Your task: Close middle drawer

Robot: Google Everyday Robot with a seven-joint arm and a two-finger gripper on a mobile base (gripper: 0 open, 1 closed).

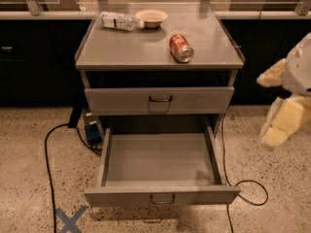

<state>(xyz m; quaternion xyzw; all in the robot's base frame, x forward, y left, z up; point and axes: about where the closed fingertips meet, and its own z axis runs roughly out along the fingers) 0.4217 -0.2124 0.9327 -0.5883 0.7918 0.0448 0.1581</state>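
shows middle drawer [158, 165] pulled out, gripper [284, 115] well to its right; cannot tell whether clenched or released. should press the front centrally, near the handle [163, 198], pushing straight in.

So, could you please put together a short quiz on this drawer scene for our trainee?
1. True or false: the middle drawer is pulled far out and holds nothing.
2. Where is the gripper? A) at the picture's right edge, apart from the cabinet; B) on the drawer's handle; C) inside the drawer.
3. Fill in: on the cabinet lie a red can, a bowl and a plastic ____.
Key: 1 true; 2 A; 3 bottle.
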